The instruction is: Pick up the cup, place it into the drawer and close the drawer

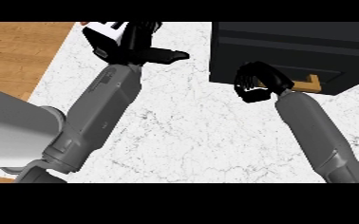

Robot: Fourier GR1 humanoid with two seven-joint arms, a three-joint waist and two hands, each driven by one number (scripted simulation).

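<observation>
The black drawer cabinet (280, 47) stands at the counter's upper right, and its drawer front (329, 78) carries a tan handle (312, 83). My right hand (258, 81) is against that front with its fingers curled, covering the handle's left end. Whether the fingers wrap the handle does not show. My left hand (136, 42) rests at the view's top, left of the cabinet, with relaxed fingers up and the thumb pointing right, holding nothing. No cup shows anywhere, and the inside of the drawer is hidden.
The white marble counter (189, 123) spreads between my two forearms. A wooden floor (28, 52) lies past the counter's left edge. A grey part of my body (21, 133) fills the lower left corner.
</observation>
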